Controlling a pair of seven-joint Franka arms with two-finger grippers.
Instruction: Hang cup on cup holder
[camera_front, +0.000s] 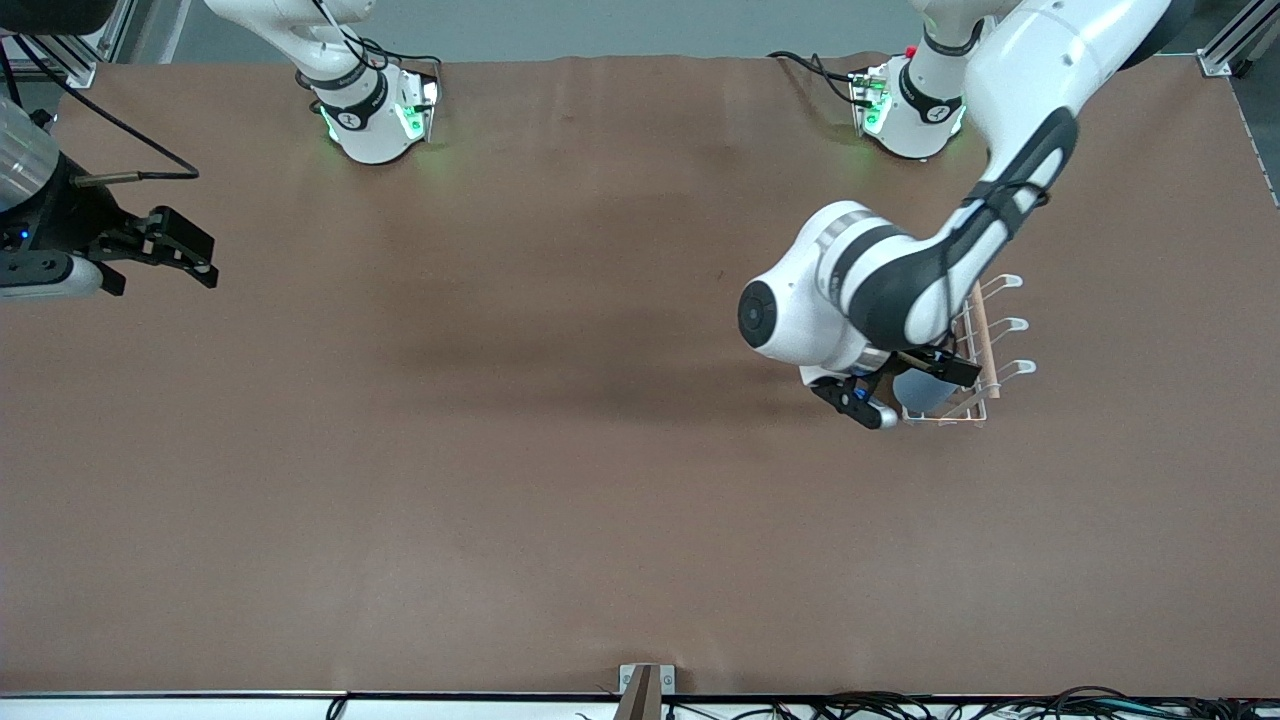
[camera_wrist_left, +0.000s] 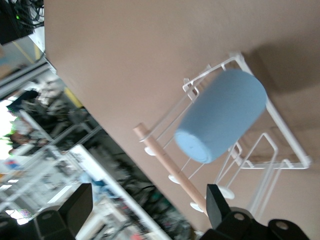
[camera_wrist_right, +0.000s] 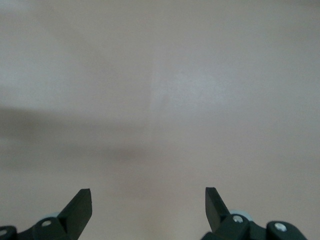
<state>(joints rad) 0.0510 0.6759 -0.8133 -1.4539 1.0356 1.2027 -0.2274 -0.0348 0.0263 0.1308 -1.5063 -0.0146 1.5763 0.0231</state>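
The cup is a light-blue tumbler lying tilted on a prong of the cup holder, a white wire rack with a wooden dowel, toward the left arm's end of the table. My left gripper hangs over the rack's end nearest the front camera, open, both fingers clear of the cup. In the left wrist view the cup rests on the cup holder, apart from the open left gripper. My right gripper waits open over the right arm's end of the table, and the right gripper holds nothing.
The brown table stretches wide between the two arms. A small metal bracket sits at the table edge nearest the front camera, with cables along that edge. The left arm's forearm overhangs part of the rack.
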